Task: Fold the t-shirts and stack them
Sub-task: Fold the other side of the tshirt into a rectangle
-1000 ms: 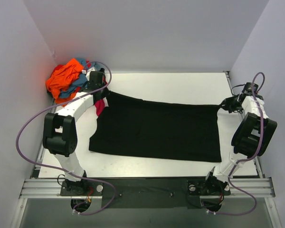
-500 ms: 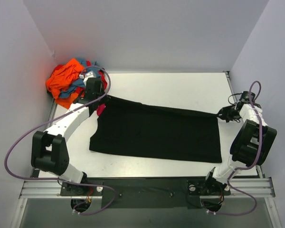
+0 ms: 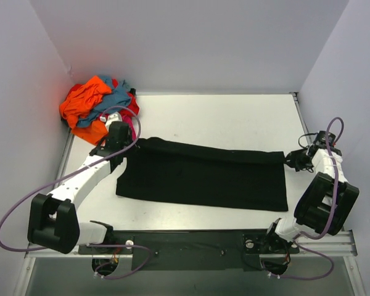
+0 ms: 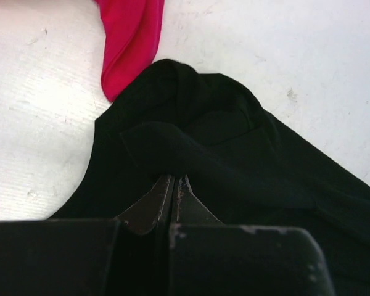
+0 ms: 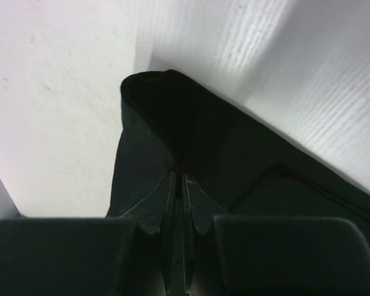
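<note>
A large black t-shirt (image 3: 203,176) lies spread across the middle of the table, its far edge folded over toward the near side. My left gripper (image 3: 124,147) is shut on the shirt's far left corner (image 4: 172,142). At the opposite end my right gripper (image 3: 291,159) is shut on the far right corner (image 5: 154,105). Both pinched corners hang just above the table. A heap of orange, teal-blue and red t-shirts (image 3: 95,105) sits in the far left corner. A magenta piece of cloth (image 4: 129,43) lies just beyond the left gripper.
White walls close in the table (image 3: 234,117) on the left, back and right. The arm bases and a metal rail (image 3: 191,243) run along the near edge. Purple cables loop from both arms.
Both grippers have pulled the black shirt's far edge toward the near side, so the shirt is narrower front to back. The left arm has drawn back toward the near side.
</note>
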You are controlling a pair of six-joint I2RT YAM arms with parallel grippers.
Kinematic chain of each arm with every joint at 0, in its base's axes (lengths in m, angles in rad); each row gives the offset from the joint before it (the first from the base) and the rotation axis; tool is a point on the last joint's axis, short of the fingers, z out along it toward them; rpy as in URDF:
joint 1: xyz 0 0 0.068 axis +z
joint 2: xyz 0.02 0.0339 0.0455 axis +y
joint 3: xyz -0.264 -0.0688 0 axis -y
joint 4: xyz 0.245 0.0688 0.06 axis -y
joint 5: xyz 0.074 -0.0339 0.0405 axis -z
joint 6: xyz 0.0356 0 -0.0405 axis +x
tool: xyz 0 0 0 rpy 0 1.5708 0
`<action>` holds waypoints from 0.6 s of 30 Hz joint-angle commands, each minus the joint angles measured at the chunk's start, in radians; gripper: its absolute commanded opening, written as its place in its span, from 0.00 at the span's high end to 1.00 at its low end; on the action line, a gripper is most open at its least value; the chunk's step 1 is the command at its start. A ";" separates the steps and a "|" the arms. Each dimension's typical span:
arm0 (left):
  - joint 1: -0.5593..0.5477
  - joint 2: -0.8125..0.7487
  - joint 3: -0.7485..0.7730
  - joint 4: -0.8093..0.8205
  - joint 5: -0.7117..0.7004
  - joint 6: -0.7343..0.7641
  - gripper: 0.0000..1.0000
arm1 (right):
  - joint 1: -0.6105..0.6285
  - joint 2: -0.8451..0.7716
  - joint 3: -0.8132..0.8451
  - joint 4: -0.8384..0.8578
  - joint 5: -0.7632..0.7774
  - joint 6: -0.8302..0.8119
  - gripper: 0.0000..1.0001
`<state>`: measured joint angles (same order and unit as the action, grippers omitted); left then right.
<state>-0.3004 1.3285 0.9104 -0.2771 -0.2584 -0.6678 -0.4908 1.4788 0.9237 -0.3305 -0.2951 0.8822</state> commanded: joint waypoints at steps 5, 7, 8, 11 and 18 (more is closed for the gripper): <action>-0.034 -0.107 -0.077 -0.005 -0.053 0.013 1.00 | -0.035 -0.066 -0.094 -0.031 0.022 -0.051 1.00; -0.043 -0.118 -0.099 -0.014 -0.077 0.013 1.00 | -0.034 -0.072 -0.111 -0.033 0.027 -0.057 1.00; -0.043 -0.124 -0.114 -0.016 -0.087 0.011 1.00 | -0.034 -0.077 -0.120 -0.033 0.027 -0.061 1.00; -0.045 -0.140 -0.142 -0.030 -0.087 0.007 1.00 | -0.038 -0.089 -0.140 -0.035 0.048 -0.071 1.00; -0.077 -0.227 -0.243 -0.042 -0.097 -0.041 1.00 | -0.045 -0.094 -0.189 -0.027 0.085 -0.077 1.00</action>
<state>-0.3656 1.1690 0.6960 -0.3080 -0.3161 -0.6834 -0.5243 1.4128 0.7593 -0.3344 -0.2638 0.8173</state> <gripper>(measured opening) 0.024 0.012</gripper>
